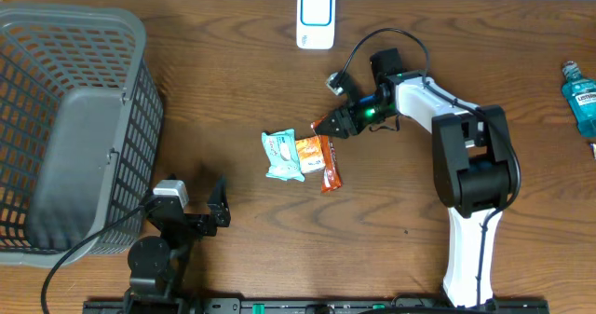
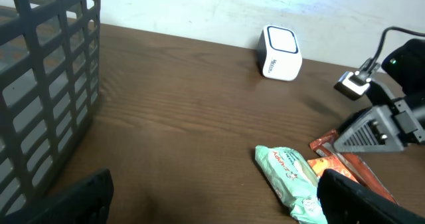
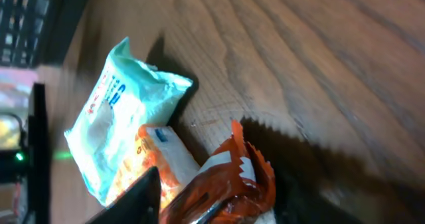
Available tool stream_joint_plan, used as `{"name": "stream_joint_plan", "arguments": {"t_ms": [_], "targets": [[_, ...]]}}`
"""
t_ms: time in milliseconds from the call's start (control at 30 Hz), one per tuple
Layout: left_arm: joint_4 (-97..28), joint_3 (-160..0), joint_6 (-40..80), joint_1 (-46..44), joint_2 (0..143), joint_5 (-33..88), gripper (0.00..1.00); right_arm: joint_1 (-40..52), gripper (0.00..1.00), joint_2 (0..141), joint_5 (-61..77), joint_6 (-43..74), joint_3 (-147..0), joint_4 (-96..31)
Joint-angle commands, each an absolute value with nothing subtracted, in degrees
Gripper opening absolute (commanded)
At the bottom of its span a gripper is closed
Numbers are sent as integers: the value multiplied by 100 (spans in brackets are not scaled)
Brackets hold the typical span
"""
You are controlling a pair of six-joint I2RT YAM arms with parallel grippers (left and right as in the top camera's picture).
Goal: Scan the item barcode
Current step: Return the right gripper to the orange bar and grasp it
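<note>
Orange snack packet (image 1: 326, 160) lies flat near the middle of the table (image 1: 233, 90). Its left edge touches a teal packet (image 1: 282, 156).

Right gripper (image 1: 323, 125) is down at a separate red packet's upper, crimped end. In the right wrist view that end (image 3: 229, 177) is crumpled and raised off the wood, with one dark finger (image 3: 133, 197) just beside it. The jaws stand partly closed around the end; it cannot be told whether they actually pinch it.

Left gripper (image 1: 197, 195) is raised at the near left edge, spread wide, holding nothing, well apart from the packets.

White and blue scanner (image 1: 316, 18) stands at the far edge of the table, well apart from the packets. Grey basket (image 1: 93, 20) is on the left. Blue bottle (image 1: 579, 95) is at the right edge.
</note>
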State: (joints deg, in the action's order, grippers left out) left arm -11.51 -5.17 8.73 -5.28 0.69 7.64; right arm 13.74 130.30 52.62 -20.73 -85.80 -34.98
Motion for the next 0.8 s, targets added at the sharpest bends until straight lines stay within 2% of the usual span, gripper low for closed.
{"name": "stream_joint_plan", "arguments": {"t_ms": [0,100,233,400,500,600,767], "targets": [[-1188,-375,794,-499,60,856,98,1396,22,13391,4713,-2193,-8458,-3568],[-1188,-375,794,-499,60,856,98,1391,1,13388,4733,-2169,-8462,-3573],[-1188,-375,794,-499,60,856,98,1319,1,13371,4731,-1712,-8606,-3739],[-1188,-375,794,-499,60,856,98,1081,1,13260,4934,-1778,-9292,-4873],[-1186,-375,794,-499,60,856,98,930,1,13141,5570,-2576,-9649,-5806],[-1188,-375,794,-499,60,856,98,801,1,13050,6473,-3913,-9793,-6764],[-1188,-375,794,-499,60,856,98,637,1,13006,7177,-5229,-9793,-7706]]}}
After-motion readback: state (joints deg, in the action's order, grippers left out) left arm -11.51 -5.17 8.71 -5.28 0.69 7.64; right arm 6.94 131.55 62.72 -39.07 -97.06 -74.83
